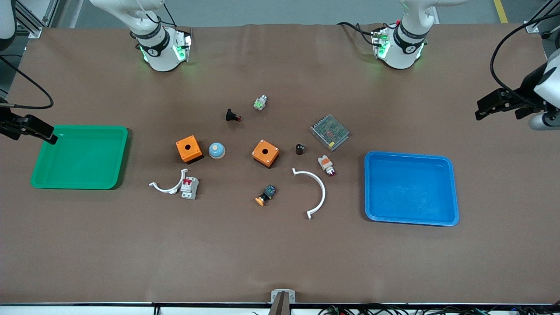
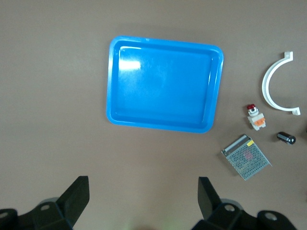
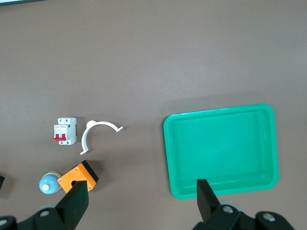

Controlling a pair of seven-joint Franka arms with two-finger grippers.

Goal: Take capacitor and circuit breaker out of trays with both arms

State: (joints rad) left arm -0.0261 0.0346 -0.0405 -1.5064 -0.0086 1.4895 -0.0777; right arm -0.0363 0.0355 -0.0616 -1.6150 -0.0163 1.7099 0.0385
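The capacitor [image 1: 299, 149], a tiny black cylinder, lies on the table between an orange box and a metal mesh unit; it also shows in the left wrist view [image 2: 286, 138]. The breaker [image 1: 190, 187], a white-grey block with red levers, lies beside a small white arc; it also shows in the right wrist view [image 3: 64, 131]. My left gripper [image 1: 481, 109] is up in the air at the left arm's end of the table, open and empty [image 2: 144, 201]. My right gripper [image 1: 28, 131] hangs by the green tray's outer edge, open and empty [image 3: 143, 203].
A green tray [image 1: 78, 184] lies at the right arm's end and a blue tray [image 1: 411, 221] at the left arm's end. Between them lie two orange boxes [image 1: 189, 148] [image 1: 265, 153], a mesh unit [image 1: 329, 132], a lamp [image 1: 326, 165], a large white arc [image 1: 317, 192] and small switches.
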